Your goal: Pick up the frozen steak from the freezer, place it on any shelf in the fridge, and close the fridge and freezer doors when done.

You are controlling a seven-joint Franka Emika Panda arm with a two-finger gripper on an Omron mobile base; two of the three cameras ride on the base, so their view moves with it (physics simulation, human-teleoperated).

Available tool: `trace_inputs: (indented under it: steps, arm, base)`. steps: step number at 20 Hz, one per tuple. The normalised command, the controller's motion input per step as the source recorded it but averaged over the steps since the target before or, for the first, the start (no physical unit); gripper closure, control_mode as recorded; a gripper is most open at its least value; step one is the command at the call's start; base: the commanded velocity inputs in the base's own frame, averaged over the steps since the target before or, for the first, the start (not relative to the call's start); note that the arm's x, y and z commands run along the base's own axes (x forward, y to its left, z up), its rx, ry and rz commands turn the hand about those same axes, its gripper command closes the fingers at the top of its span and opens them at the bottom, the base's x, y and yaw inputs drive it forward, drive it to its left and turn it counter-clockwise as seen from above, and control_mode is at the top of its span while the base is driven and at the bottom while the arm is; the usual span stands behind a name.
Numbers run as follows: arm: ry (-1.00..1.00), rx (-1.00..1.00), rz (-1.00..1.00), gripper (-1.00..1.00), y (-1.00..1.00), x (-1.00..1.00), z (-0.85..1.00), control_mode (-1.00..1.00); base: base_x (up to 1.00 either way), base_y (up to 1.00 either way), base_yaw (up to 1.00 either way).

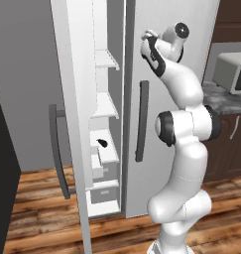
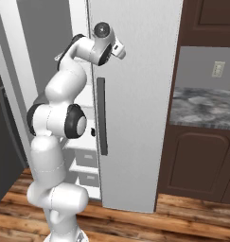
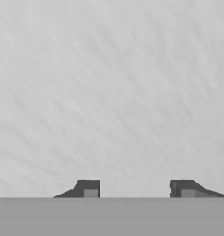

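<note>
From the left base view, the freezer (image 1: 106, 129) stands open, its narrow door (image 1: 72, 124) swung out toward the camera with a dark bar handle (image 1: 56, 149) on its outer face. Inside are white shelves and, lower down, white drawers (image 1: 104, 191). A small black lump (image 1: 101, 143) lies on the shelf just above the drawers. Whether that is the steak cannot be made out from here. Beside the freezer, the wider fridge door (image 1: 166, 74) is shut, with its own dark handle (image 1: 141, 121) upright near the left edge. The arm (image 1: 184, 149) rises at the lower right and bends up, its hand pressed close to the top of the fridge door. A toaster oven (image 1: 232, 72) sits on the counter (image 1: 226, 99) at the right.

Across in the right base view, the arm (image 2: 57, 142) climbs from the lower left, and its hand reaches the fridge door (image 2: 135, 94) just above the handle (image 2: 102, 116). A marbled counter (image 2: 204, 106) over dark cabinets (image 2: 197, 160) lies to the right.

Looking along the hand view, the gripper (image 3: 135, 189) faces a plain pale grey surface very near. Its two fingertips (image 3: 88, 189) stand well apart with nothing between them.
</note>
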Motion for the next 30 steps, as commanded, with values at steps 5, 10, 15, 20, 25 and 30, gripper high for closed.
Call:
trace_inputs:
  steps: [5, 10, 15, 20, 25, 30]
  arm:
    - [-0.19, 0.0, -0.03, -1.0, 0.03, -0.83, 0.0, -1.0]
    - [-0.25, 0.0, 0.0, -1.0, 0.1, -0.86, 0.0, -1.0]
    - [0.0, -0.01, 0.0, -1.0, 0.01, -0.47, -0.13, -1.0]
    - [-0.22, -0.05, 0.0, -1.0, 0.17, -1.0, 0.02, -1.0]
    - [-0.14, -0.19, 0.0, -1.0, 0.51, -1.0, 0.21, -1.0]
    - [-0.06, -0.3, 0.0, -1.0, 0.56, -1.0, 0.33, -1.0]
  base:
    - [0.0, 0.0, 0.0]
    - [0.0, 0.0, 0.0]
    - [0.0, 0.0, 0.0]
    - [0.0, 0.0, 0.0]
    - [0.0, 0.0, 0.0]
    - [0.0, 0.0, 0.0]
